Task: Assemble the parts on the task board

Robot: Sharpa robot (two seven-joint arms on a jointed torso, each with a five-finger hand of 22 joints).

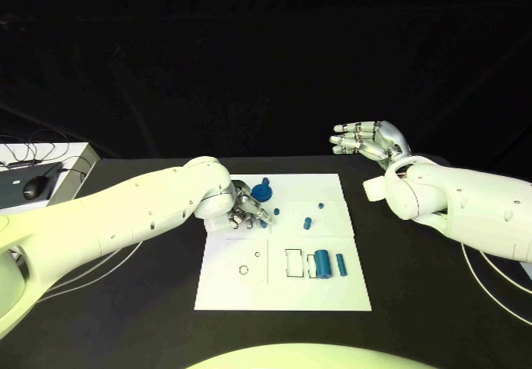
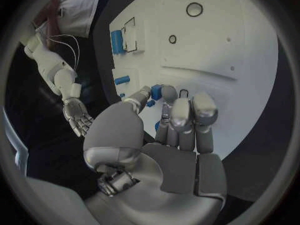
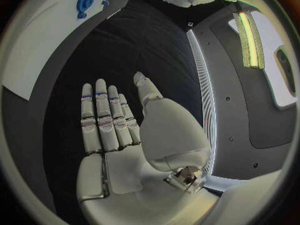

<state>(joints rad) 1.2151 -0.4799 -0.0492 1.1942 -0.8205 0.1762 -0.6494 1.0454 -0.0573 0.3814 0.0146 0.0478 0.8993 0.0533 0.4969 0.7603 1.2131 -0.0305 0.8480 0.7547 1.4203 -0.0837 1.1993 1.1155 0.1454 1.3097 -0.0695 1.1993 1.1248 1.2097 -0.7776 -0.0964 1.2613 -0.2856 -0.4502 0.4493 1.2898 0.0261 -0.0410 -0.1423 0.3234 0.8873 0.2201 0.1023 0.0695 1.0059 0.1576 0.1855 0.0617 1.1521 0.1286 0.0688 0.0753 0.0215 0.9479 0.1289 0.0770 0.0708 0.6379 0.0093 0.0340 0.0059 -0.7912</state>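
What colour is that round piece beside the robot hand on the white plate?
Blue; the round piece shows best in the head view.

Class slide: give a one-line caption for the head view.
Left hand reaches onto the white task board beside a blue round part; right hand waits open.

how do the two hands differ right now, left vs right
The left hand is low over the task board, while the right hand is raised beyond the board's far right corner, off it. The left hand's fingers curl down beside the round blue part; the right hand's are straight and together, palm open, holding nothing. Both are silver, on white arms.
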